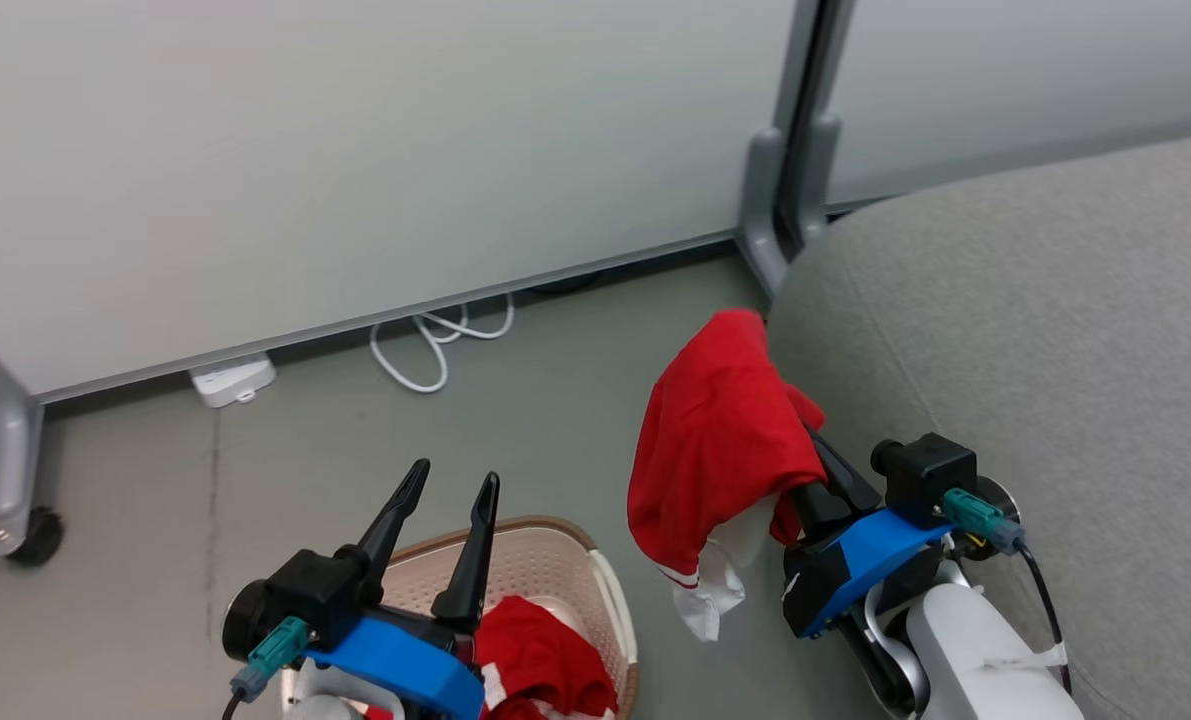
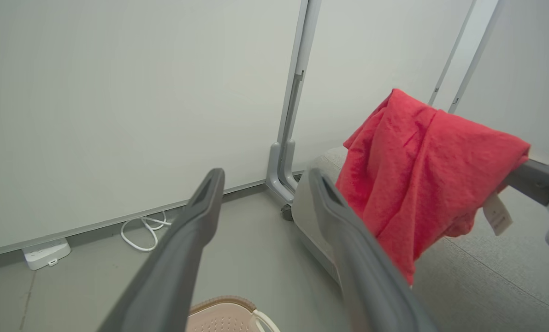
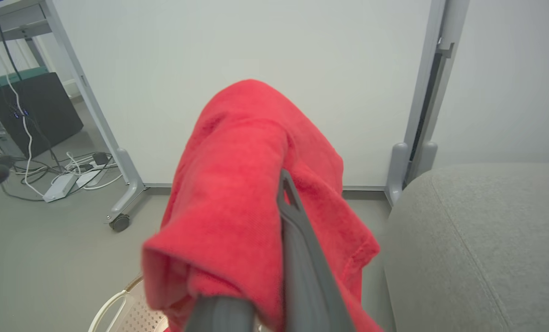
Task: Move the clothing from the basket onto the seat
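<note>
A red garment (image 1: 715, 440) with white trim hangs off the floor beside the grey seat (image 1: 1035, 340), draped over my right gripper (image 1: 770, 385), which is shut on it. In the right wrist view this garment (image 3: 237, 193) covers the left finger, and one dark finger (image 3: 297, 244) shows. The left wrist view shows the same garment (image 2: 422, 175) and its white tag in front of the seat (image 2: 486, 276). A second red garment (image 1: 540, 660) lies in the cream basket (image 1: 545, 560) at the bottom. My left gripper (image 1: 452, 482) stands open above the basket, nothing between its fingers.
Pale partition panels on grey wheeled legs (image 1: 15, 470) stand behind. A white cable (image 1: 435, 345) and a white power strip (image 1: 233, 380) lie on the grey floor by the wall. A post (image 1: 790, 180) meets the seat's far corner. More cables (image 3: 62, 170) lie at left.
</note>
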### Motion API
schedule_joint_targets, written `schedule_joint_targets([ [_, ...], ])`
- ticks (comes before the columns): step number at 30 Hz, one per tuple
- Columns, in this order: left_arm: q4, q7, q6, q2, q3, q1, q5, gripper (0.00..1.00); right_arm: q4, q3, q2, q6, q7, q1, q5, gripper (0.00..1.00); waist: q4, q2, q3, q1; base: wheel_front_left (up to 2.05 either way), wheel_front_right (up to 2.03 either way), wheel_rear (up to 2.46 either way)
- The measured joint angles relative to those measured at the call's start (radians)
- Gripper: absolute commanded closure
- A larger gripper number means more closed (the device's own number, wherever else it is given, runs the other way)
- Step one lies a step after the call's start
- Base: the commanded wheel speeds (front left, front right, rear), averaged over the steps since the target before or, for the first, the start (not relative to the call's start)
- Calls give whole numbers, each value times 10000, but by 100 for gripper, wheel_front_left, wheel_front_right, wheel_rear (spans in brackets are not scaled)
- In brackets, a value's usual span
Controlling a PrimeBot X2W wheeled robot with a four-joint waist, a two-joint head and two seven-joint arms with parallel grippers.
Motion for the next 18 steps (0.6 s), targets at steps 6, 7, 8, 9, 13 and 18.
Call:
schedule_joint_targets([
  [6, -127, -2, 0, 15, -96, -228, 40, 0, -25, 69, -2, 0, -75, -118, 90, 100, -885, 0, 260, 0, 0, 0, 0],
  [7, -142, 0, 0, 35, -92, -274, 52, 0, -27, 105, -2, 0, -81, -148, 98, 100, -1039, 0, 301, 0, 0, 0, 0],
  [8, -151, -2, -2, 58, -107, -318, 69, 0, -21, 130, -2, 2, -92, -160, 117, 100, -1199, 0, 343, 0, 0, 0, 0],
  [9, -161, 0, -2, 71, -121, -333, 71, 0, -17, 146, -2, 0, -117, -167, 163, 100, -1355, 0, 383, 0, 0, 0, 0],
  [13, -167, 0, -2, 159, -128, -394, 127, 0, 29, 209, -6, 2, -215, -222, 280, 100, -1997, 0, 538, 0, 0, 0, 0],
  [18, -176, 0, -2, 288, -82, -469, 136, 0, 117, 295, -8, 0, -336, -241, 531, 100, -2775, 0, 704, 0, 0, 0, 0],
])
